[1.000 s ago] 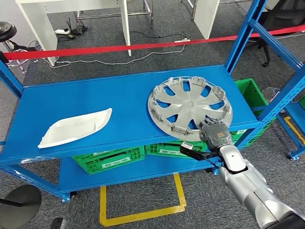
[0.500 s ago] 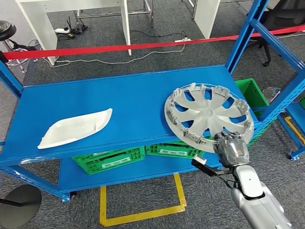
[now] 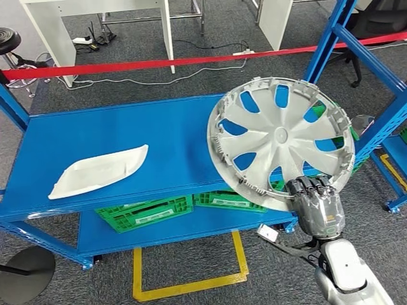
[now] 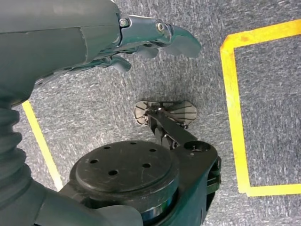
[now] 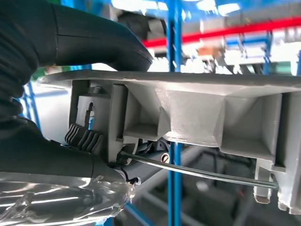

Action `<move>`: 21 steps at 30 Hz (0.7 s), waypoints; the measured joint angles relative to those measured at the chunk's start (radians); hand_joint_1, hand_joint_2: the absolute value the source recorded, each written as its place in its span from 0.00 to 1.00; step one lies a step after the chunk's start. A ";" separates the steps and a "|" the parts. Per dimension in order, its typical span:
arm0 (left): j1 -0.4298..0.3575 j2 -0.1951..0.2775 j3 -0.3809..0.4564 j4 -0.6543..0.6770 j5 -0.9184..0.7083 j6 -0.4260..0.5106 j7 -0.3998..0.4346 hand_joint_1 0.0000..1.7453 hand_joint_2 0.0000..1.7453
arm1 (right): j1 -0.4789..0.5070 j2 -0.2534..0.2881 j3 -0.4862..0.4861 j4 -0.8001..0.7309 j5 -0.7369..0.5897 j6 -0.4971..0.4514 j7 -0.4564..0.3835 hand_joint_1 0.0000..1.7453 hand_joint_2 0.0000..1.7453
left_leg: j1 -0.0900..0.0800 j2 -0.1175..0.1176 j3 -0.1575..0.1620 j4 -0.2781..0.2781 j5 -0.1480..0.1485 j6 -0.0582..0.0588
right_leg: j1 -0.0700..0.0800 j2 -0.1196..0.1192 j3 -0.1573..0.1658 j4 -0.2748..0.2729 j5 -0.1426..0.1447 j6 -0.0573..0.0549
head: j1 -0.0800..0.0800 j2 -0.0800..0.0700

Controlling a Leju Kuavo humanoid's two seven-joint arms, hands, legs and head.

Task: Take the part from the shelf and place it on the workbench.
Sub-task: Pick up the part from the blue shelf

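A round silver hubcap [image 3: 280,140] with blue shelf showing through its slots is lifted off the blue shelf [image 3: 120,136], tilted up toward me. My right hand [image 3: 317,206] grips its near rim from below. Close up, the right wrist view shows the hubcap's grey ribbed rim [image 5: 184,113] with the hand's dark thumb [image 5: 96,44] pressed over it. My left hand [image 4: 117,37] hangs above the carpet with its fingers apart, holding nothing.
A white curved panel [image 3: 98,170] lies at the shelf's left. Green crates [image 3: 144,211] sit on the lower level. Blue shelf uprights [image 3: 326,44] stand at the right. A red barrier tape [image 3: 144,65] runs behind, and yellow floor lines [image 3: 192,279] lie in front.
My right hand has pulled the hubcap off the shelf's right end, then raised and tilted it toward me. The white panel has stayed put.
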 joint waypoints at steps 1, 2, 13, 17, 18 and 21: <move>0.000 0.000 0.000 -0.002 -0.002 0.010 -0.005 0.00 1.00 | 0.008 0.000 0.000 -0.022 0.010 -0.009 -0.002 1.00 1.00 | 0.000 0.000 0.000 0.000 0.000 0.000 | 0.000 0.000 0.000 0.000 0.000 0.000 | 0.000 0.000; 0.000 0.000 0.000 -0.003 -0.001 0.018 -0.011 0.00 1.00 | 0.017 0.000 0.001 -0.044 0.019 -0.021 -0.005 1.00 1.00 | 0.000 0.000 0.000 0.000 0.000 0.000 | 0.000 -0.001 0.000 0.000 0.000 0.000 | 0.000 0.000; -0.010 0.000 0.000 -0.003 0.006 0.046 -0.045 0.00 1.00 | 0.109 -0.018 0.028 -0.246 -0.054 -0.062 -0.051 1.00 1.00 | -0.013 0.000 0.001 0.001 -0.005 0.010 | -0.013 0.001 0.001 -0.004 0.000 0.011 | -0.001 0.000; -0.019 -0.002 0.005 -0.003 -0.022 0.050 -0.066 0.00 1.00 | 0.130 -0.024 0.037 -0.281 -0.188 -0.029 -0.107 1.00 1.00 | -0.006 0.003 0.007 -0.014 0.003 0.024 | -0.013 0.000 -0.024 0.063 -0.047 0.021 | 0.003 0.000; -0.023 -0.002 0.010 -0.003 -0.033 0.053 -0.069 0.00 1.00 | 0.137 -0.024 0.040 -0.290 -0.209 -0.013 -0.116 1.00 1.00 | -0.005 0.003 0.007 -0.015 0.004 0.025 | -0.012 0.000 -0.056 0.127 -0.080 0.021 | 0.004 0.000; -0.033 -0.003 0.025 -0.003 -0.072 0.062 -0.077 0.00 1.00 | 0.167 -0.027 0.052 -0.312 -0.253 0.024 -0.138 1.00 1.00 | -0.005 0.003 0.007 -0.014 0.003 0.026 | -0.012 0.000 -0.155 0.303 -0.129 0.023 | 0.005 0.000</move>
